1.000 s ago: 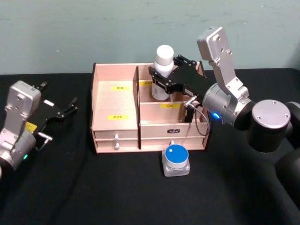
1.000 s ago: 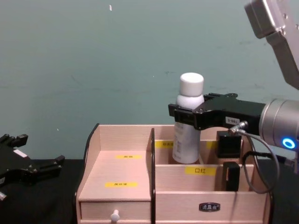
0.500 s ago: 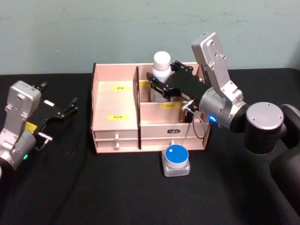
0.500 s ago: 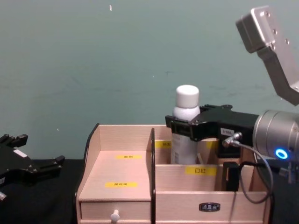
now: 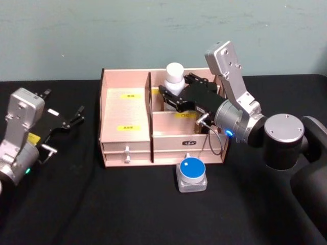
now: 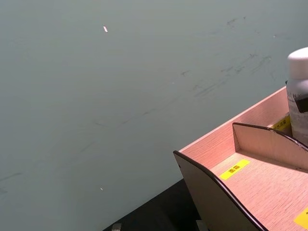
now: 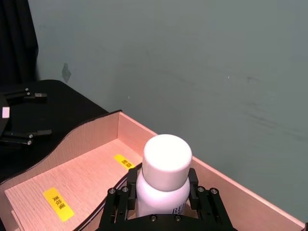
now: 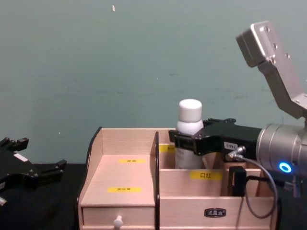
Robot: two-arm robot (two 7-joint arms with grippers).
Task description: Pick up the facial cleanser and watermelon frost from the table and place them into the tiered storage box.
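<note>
The facial cleanser [image 5: 174, 72], a white bottle with a white cap, stands upright in the rear compartment of the tiered storage box [image 5: 125, 109]. My right gripper [image 5: 172, 95] is shut on its body, just below the cap. The chest view shows the facial cleanser [image 8: 190, 113] with its base hidden behind the box's [image 8: 124, 177] divider, held by the right gripper [image 8: 188, 143]. From the right wrist, black fingers [image 7: 130, 179] flank the bottle [image 7: 166, 161]. The watermelon frost [image 5: 191, 175], a small grey tub with a blue lid, sits on the table before the box. My left gripper [image 5: 76, 116] rests open far left.
A black cloth [image 5: 102, 204] covers the table, and a teal wall [image 8: 120, 62] rises behind it. The box has small front drawers with white knobs [image 5: 126, 150] and yellow labels [image 5: 131, 95]. Its left stepped tray [image 6: 250, 178] holds nothing.
My right gripper has lowered the facial cleanser into the box's rear compartment and shifted slightly left. The left arm and the watermelon frost have not moved.
</note>
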